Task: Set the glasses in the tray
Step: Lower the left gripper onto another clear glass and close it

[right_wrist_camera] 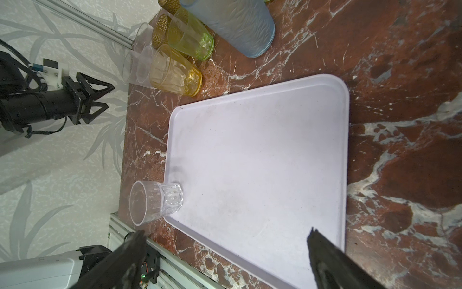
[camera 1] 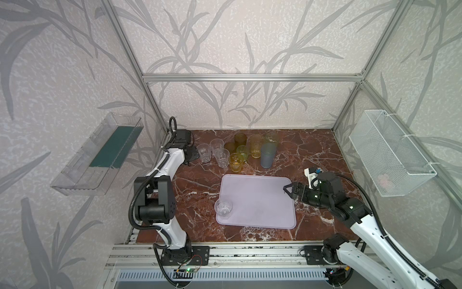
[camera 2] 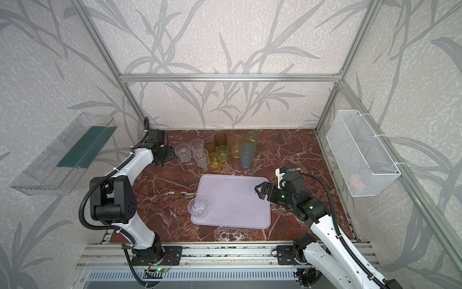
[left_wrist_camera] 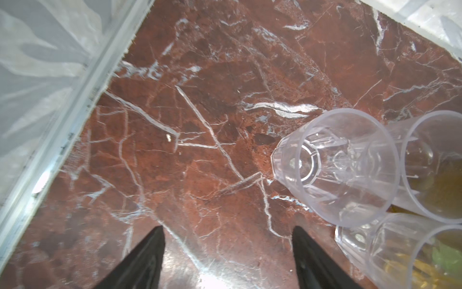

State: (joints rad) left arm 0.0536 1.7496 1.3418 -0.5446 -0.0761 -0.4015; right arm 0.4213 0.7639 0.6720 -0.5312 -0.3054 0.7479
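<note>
The lavender tray point(camera 1: 260, 200) lies mid-table. One short clear glass point(camera 1: 223, 207) stands upright in its front-left corner, also seen in the right wrist view point(right_wrist_camera: 155, 202). The other glasses cluster upright behind the tray: clear ones point(camera 1: 217, 147), amber point(camera 1: 236, 162), green point(camera 1: 243, 151), olive-brown point(camera 1: 240, 139) and a tall blue-grey one point(camera 1: 268, 155). My left gripper point(camera 1: 193, 155) is open beside the leftmost clear glass point(left_wrist_camera: 337, 165), with only bare marble between its fingers. My right gripper point(camera 1: 287, 191) hangs open over the tray's right edge, holding nothing point(right_wrist_camera: 227, 231).
A clear plastic bin point(camera 1: 97, 155) hangs on the left wall and a white wire basket point(camera 1: 390, 152) on the right wall. The red marble tabletop point(camera 1: 312, 155) runs to the back wall. An aluminium rail point(camera 1: 250, 252) borders the front.
</note>
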